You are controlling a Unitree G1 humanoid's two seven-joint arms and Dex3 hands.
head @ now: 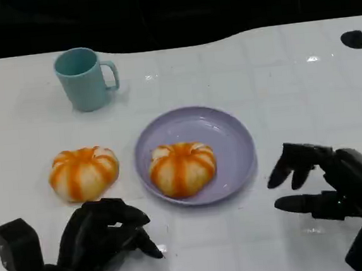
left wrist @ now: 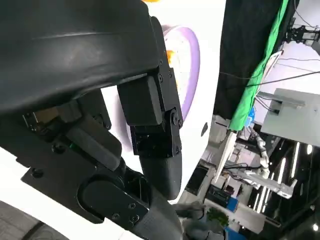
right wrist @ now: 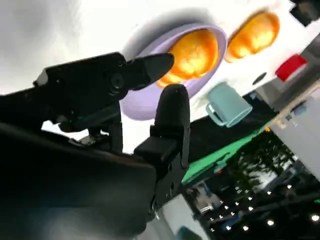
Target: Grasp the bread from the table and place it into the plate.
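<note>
One orange-and-cream striped bread lies on the lilac plate, toward its left side; the right wrist view shows that bread on the plate too. A second bread of the same kind rests on the white table left of the plate, also visible as the second bread. My left hand sits just in front of this second bread, fingers curled, holding nothing. My right hand hovers right of the plate with fingers partly closed, holding nothing.
A teal mug stands at the back left, handle pointing right; the mug also appears in the right wrist view. Two dark round holes mark the table's far corners. The table's back edge meets a dark background.
</note>
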